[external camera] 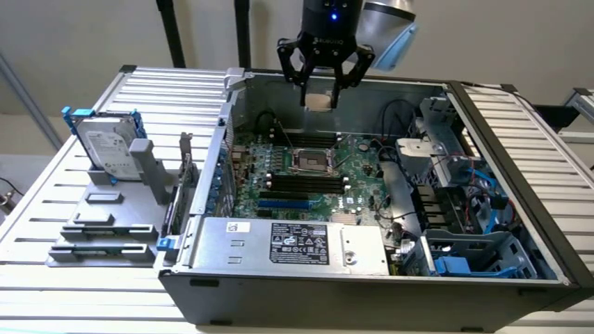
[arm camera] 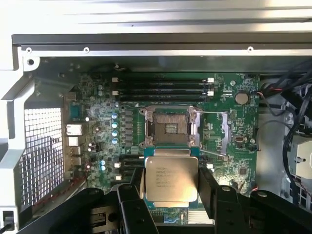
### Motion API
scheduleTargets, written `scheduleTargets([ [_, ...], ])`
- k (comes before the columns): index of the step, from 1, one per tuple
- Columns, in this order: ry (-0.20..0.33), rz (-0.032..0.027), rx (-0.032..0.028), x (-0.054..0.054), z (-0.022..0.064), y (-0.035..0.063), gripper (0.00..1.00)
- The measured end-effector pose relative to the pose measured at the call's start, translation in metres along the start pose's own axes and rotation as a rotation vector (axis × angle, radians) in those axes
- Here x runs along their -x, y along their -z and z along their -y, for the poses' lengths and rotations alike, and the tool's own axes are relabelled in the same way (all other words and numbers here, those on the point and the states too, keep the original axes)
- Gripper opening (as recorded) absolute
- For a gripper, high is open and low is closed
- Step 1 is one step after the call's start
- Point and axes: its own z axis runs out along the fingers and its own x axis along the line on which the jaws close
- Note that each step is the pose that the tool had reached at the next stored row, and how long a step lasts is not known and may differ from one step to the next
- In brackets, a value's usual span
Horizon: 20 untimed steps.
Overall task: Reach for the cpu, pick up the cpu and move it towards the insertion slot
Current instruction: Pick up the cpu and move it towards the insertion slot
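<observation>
Silver flashes between the black fingers: the small flat square cpu (arm camera: 171,179) with its shiny metal top and thin pale rim is up off the board, pinched at two opposite edges by the black gripper (external camera: 320,99), whose jaws stand fairly wide, closed on the chip's width. In the exterior view the gripper hangs above the far wall of the open dark grey computer case (external camera: 371,292), at about twelve o'clock from the insertion slot (external camera: 314,161), the square socket with silvery frame and dark centre on the green motherboard (external camera: 357,156). In the wrist view the slot (arm camera: 170,126) lies open just beyond the chip's edge, with the long black memory slots (arm camera: 163,87) past it. On the exterior view's left, the upright silver hard drive with blue clips (external camera: 102,145) stands in a grey plastic holder (external camera: 107,223).
</observation>
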Motion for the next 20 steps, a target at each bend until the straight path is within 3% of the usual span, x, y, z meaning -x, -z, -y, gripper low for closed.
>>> scheduleTargets([
  [13, 0.002, 0.0016, 0.0, -0.0002, -0.0084, -0.0009, 0.54],
  [20, 0.002, 0.0016, 0.0, -0.0003, -0.0085, -0.0009, 0.54],
])
